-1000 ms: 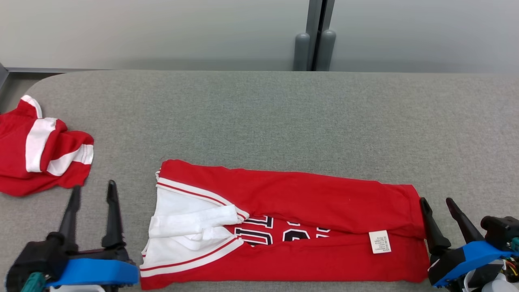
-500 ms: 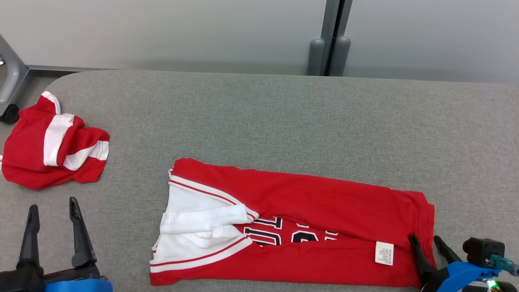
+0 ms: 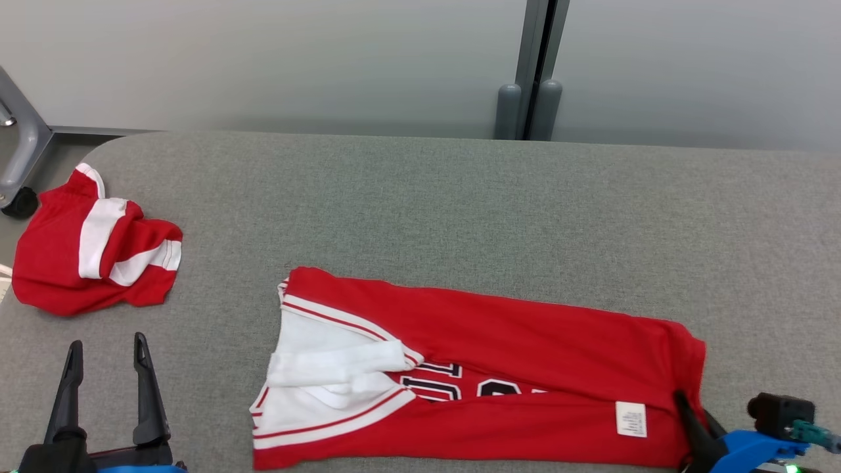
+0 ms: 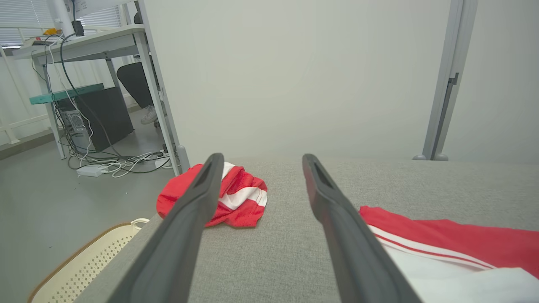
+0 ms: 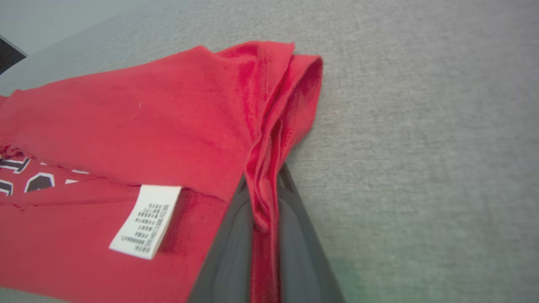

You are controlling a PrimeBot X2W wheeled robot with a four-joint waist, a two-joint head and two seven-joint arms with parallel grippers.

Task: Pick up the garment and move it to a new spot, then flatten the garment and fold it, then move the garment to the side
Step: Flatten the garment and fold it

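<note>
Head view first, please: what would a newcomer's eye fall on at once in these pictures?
The red jersey, folded lengthwise on the grey table, stands out most. The right gripper is shut on a pinched fold at its right end, while the left gripper hangs open to its left. A crumpled red and white garment lies at the table's left edge.
</note>
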